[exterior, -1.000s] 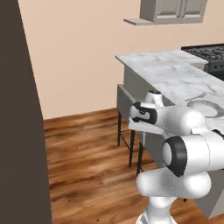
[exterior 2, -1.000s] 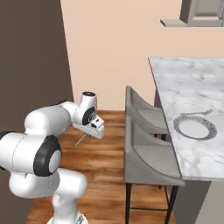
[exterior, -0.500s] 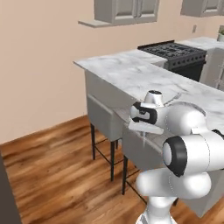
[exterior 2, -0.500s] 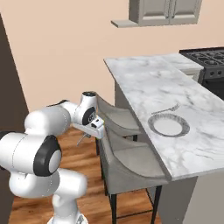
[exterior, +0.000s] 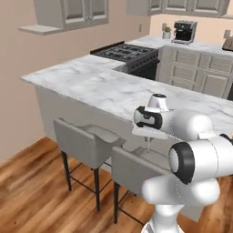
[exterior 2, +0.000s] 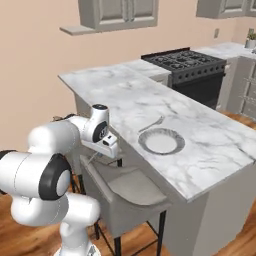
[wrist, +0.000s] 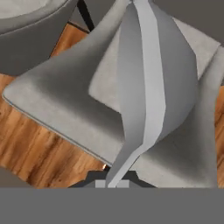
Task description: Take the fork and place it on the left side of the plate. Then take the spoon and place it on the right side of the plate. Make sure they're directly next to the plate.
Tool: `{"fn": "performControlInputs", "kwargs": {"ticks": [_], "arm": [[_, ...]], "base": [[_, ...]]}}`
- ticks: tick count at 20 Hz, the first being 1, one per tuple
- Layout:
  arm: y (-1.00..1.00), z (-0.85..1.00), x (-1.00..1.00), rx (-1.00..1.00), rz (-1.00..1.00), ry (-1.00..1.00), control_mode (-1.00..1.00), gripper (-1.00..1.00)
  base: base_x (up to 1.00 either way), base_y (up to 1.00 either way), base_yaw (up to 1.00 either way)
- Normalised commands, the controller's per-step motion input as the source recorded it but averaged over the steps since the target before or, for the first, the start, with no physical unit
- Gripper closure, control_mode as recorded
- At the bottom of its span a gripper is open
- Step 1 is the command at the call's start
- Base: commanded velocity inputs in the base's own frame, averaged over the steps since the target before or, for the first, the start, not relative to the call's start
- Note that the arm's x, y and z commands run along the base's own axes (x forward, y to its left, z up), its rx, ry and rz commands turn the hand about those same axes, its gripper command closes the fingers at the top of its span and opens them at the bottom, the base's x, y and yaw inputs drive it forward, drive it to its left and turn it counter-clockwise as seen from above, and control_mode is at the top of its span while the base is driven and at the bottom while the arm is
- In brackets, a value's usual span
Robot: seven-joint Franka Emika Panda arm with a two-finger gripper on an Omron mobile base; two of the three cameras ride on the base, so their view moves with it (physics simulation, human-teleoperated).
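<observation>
My gripper (exterior 2: pixel 102 150) hangs over the grey stool (exterior 2: pixel 131 192), short of the counter edge, shut on a slim pale utensil. In the hand view this utensil (wrist: pixel 148 87) widens from a thin handle into a broad blade with no tines, so I take it for the spoon (exterior: pixel 146 144). It dangles below the hand (exterior: pixel 146 134). The round grey plate (exterior 2: pixel 174 148) lies on the marble counter to the gripper's right. The fork (exterior 2: pixel 151 124) lies on the counter close by the plate's far-left rim.
Two grey stools (exterior: pixel 86 141) stand against the marble counter (exterior 2: pixel 200 165), under and beside the hand. A black stove (exterior 2: pixel 182 60) sits at the counter's far end. Wall cabinets (exterior 2: pixel 117 12) hang above. The wooden floor (exterior: pixel 32 191) lies open to the left.
The whole scene has swung across both base views, so the base has driven round towards the counter. The arm keeps its pose and the gripper stays shut on the utensil.
</observation>
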Motion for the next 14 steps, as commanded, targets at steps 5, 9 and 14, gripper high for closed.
{"fn": "performControlInputs", "kwargs": {"ticks": [5, 9, 14], "arm": [[0.00, 0.00, 0.00, 0.00, 0.00, 0.00, 1.00, 1.00], [0.00, 0.00, 0.00, 0.00, 0.00, 0.00, 1.00, 1.00], [0.00, 0.00, 0.00, 0.00, 0.00, 0.00, 1.00, 1.00]], "base": [[0.40, 0.32, -0.66], [0.38, 0.32, -0.67], [0.41, 0.34, -0.63]]}}
